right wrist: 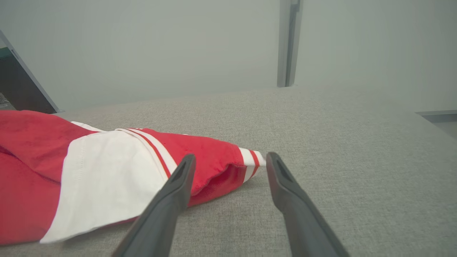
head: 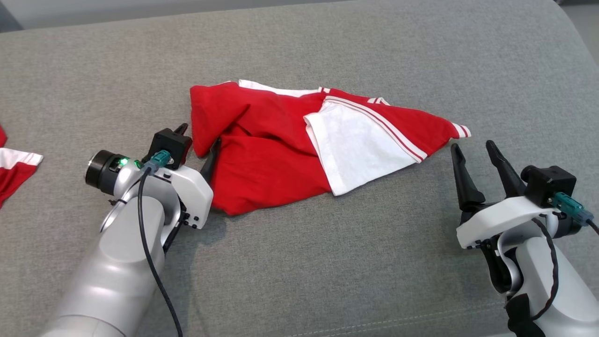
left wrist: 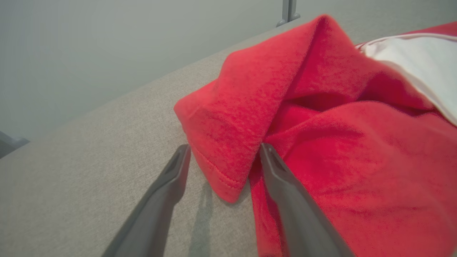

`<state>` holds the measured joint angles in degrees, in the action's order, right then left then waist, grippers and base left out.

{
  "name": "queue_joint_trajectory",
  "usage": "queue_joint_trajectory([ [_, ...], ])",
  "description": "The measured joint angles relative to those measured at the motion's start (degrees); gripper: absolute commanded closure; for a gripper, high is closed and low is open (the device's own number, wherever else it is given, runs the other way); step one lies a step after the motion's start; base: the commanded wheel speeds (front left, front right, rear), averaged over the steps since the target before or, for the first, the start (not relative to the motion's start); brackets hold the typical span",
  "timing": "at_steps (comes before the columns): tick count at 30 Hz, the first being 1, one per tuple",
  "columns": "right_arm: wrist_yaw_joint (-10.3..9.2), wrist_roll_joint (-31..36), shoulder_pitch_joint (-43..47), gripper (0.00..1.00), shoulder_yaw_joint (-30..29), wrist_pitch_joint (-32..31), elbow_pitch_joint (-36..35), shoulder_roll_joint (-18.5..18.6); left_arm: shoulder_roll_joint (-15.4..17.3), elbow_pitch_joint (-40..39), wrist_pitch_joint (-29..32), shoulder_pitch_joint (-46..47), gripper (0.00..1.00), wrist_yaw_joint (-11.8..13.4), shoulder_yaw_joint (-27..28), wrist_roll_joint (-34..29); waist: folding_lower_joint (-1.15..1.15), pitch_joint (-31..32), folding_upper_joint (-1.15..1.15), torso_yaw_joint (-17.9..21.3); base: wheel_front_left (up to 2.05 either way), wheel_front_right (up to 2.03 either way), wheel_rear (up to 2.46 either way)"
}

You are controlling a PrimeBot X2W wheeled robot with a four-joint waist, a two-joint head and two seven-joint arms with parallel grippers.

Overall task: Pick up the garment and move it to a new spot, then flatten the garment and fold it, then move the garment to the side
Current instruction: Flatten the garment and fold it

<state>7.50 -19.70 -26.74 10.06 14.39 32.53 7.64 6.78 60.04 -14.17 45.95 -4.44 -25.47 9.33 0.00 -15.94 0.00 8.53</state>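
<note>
At the bottom of the head view both arms rose into frame. The left gripper [head: 199,139], lower left, stood wide open, its fingers astride a hemmed red fold [left wrist: 221,171] at the left edge of the garment [head: 271,150]. One finger lay on the cloth and nothing was pinched yet, which looked like a set-up for a corner grab. The right gripper [head: 471,146], lower right, was equally spread and empty, its tips just short of the striped cuff [head: 461,131].

The garment lay crumpled at frame centre on the grey cushion [head: 327,262]. Bare cushion ran all round it, widest toward the bottom. Another red-and-white cloth [head: 14,168] sat at the left edge, well apart.
</note>
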Motion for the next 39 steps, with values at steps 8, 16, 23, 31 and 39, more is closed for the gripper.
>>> queue_joint_trajectory([
  [8, 0.0, -0.9, -1.1, 0.0, 0.3, 0.0, -0.2, -0.6, -0.2, 5.2, 0.0, 4.1, 1.0, -0.6, -2.2, -1.2, 0.0, -1.6, 0.0, 1.6, 0.0, 0.0, 0.0],
  [16, 0.0, -1.0, -0.9, 0.0, -1.2, 0.0, -0.3, -0.6, 1.0, -3.1, -0.1, 5.7, 1.0, 2.2, 1.4, 0.7, 0.0, -0.3, 0.0, -0.8, 0.0, 0.0, 0.0],
  [23, 0.0, -1.3, 0.7, 0.0, -2.0, 0.0, -0.1, -0.4, 3.2, -12.1, -0.5, -0.4, 1.0, 2.4, -1.5, -1.4, 0.0, 2.1, 0.0, -5.3, 0.0, 0.0, 0.0],
  [31, 0.0, -1.6, 2.0, 0.0, -2.3, 0.0, 0.1, -0.1, 2.9, -13.0, 2.5, -15.3, 1.0, -1.0, -9.4, -3.3, 0.0, 5.0, 0.0, -10.7, 0.0, 0.0, 0.0],
  [39, 0.0, -1.8, 4.0, 0.0, -2.3, 0.0, 1.8, 0.8, 0.2, -16.8, 5.9, -22.7, 1.0, -1.6, -12.5, -2.0, 0.0, 7.4, 0.0, -14.4, 0.0, 0.0, 0.0],
])
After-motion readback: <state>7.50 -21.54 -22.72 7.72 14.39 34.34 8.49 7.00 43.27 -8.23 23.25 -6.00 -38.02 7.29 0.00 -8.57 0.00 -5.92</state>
